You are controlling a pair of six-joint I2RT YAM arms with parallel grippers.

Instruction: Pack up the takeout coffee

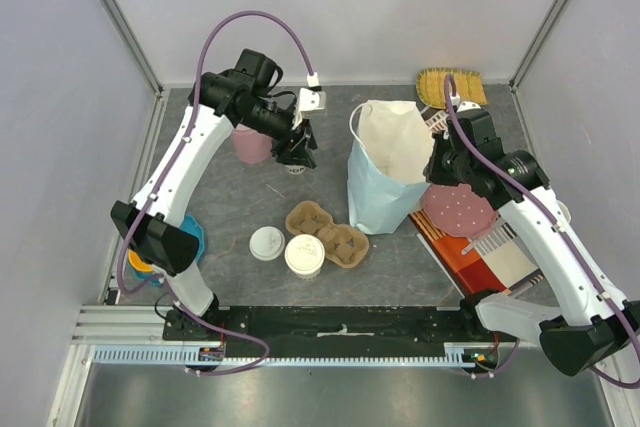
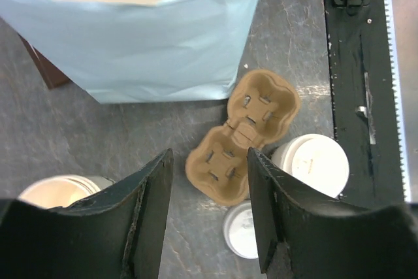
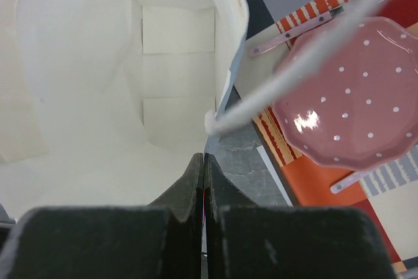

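Nearest to the top camera is the black rail (image 1: 340,332) at the table's near edge, where both arm bases are bolted. At the far left edge lies a teal object (image 1: 192,237); I cannot tell what it is. The left arm reaches toward the back of the table, past a pink cup (image 1: 250,144). The left gripper (image 1: 297,159) hangs to the right of this cup, its jaws half open with nothing between them. In the left wrist view a lidless paper cup (image 2: 57,191) shows just beside the outer side of one finger.

Closer to the rail a loose flat lid (image 1: 266,243) lies on the table. Just to its right stands the takeout coffee (image 1: 305,255), upright and with its white lid on. It is set against the near side of the brown cardboard cup carrier (image 1: 328,232), not in any of its pockets, and it is well apart from both grippers.

Right of the carrier stands the blue paper bag (image 1: 385,172), its mouth open and its white inside showing. The right gripper (image 1: 438,162) is at the bag's right rim. In the right wrist view its jaws are pressed together, pinching the bag's edge, and the bag's white handle crosses above them. Beside it a pink dotted plate (image 1: 458,209) lies on an orange striped mat (image 1: 480,257).
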